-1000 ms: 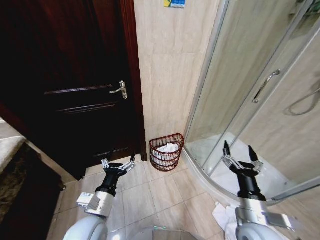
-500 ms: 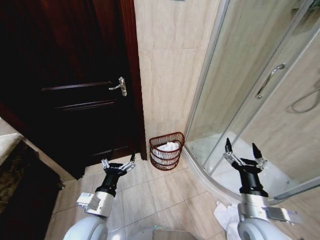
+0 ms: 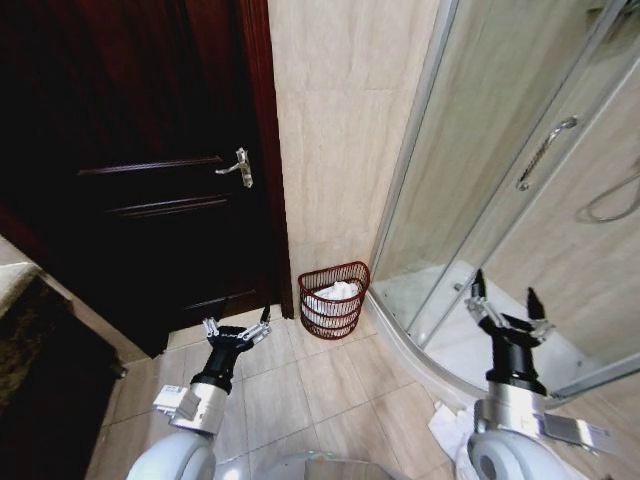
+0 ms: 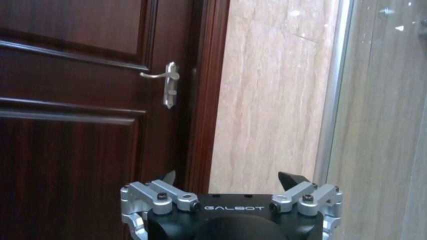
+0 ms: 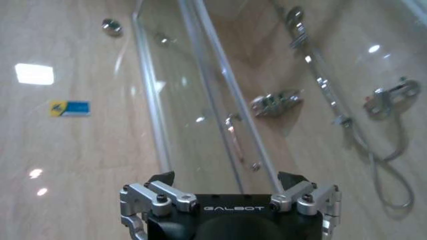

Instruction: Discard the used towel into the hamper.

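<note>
The hamper (image 3: 333,299) stands on the tiled floor (image 3: 300,390) at the far side of the room, against the beige wall (image 3: 330,130), between the dark wooden door (image 3: 140,170) on the left and the curved glass shower enclosure (image 3: 500,180) on the right. White cloth (image 3: 338,292) lies inside it, showing above the rim and through the openwork. The left gripper (image 3: 237,331) is held level well above the floor, near and to the left of the hamper and apart from it, its fingers spread wide and holding nothing; in the left wrist view the same gripper (image 4: 230,180) points toward the door frame, beside the door handle (image 4: 165,85). The right gripper (image 3: 507,308) is raised in front of the shower glass, right of the hamper and well apart from it, fingers likewise spread and empty. In the right wrist view it (image 5: 227,178) faces the glass panels and the shower hose (image 5: 373,145). A crumpled white towel (image 3: 452,432) lies on the floor at the near right, beside the right arm's base.
</note>
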